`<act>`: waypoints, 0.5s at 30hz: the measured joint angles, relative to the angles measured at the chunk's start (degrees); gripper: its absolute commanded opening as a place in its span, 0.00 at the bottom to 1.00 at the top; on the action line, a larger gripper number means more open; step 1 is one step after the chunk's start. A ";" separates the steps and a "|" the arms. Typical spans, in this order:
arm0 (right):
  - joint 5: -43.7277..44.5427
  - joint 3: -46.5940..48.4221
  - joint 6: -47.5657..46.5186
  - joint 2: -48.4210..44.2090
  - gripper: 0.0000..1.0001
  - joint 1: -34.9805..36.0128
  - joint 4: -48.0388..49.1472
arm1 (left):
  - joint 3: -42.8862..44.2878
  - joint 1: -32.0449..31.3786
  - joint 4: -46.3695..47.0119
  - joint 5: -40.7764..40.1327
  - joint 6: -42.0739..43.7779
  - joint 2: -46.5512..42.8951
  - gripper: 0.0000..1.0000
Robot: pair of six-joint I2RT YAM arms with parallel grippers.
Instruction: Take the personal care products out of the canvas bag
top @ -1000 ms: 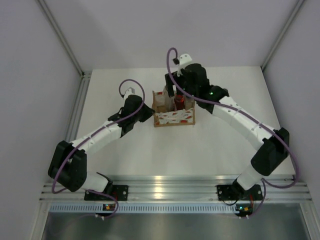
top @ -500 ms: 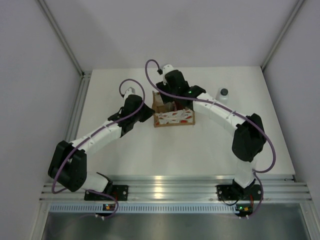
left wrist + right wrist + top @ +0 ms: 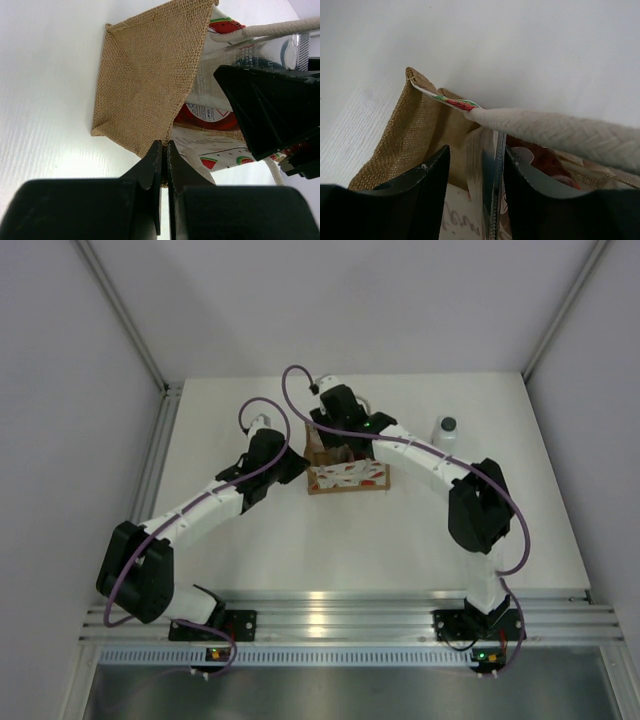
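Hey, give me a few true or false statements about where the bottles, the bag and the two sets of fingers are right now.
1. The white bottle with dark cap stands on the table, outside the canvas bag. True.
2. The left fingers are open and clear of the bag. False: they are shut on the bag's burlap edge.
3. The right fingers straddle the clear bottle inside the bag. True.
4. The bag is empty. False: the clear bottle and a red bottle are inside.
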 measured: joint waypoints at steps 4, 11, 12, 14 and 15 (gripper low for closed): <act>0.63 -0.44 1.36 0.20 0.33 0.00 -0.02 | 0.31 0.00 -0.13 -0.02 -0.02 0.24 0.00; 2.62 -0.76 3.52 0.20 0.08 -0.04 0.07 | 0.59 0.04 -0.35 -0.02 -0.02 0.48 0.00; 2.75 -0.76 3.74 0.20 0.06 -0.04 0.04 | 0.61 0.04 -0.37 -0.02 -0.02 0.50 0.00; 2.95 -0.76 4.17 0.20 0.02 -0.04 0.04 | 0.61 0.04 -0.42 -0.04 -0.02 0.50 0.00; 3.10 -0.76 4.37 0.17 0.01 -0.02 0.04 | 0.63 0.04 -0.42 -0.04 -0.04 0.50 0.00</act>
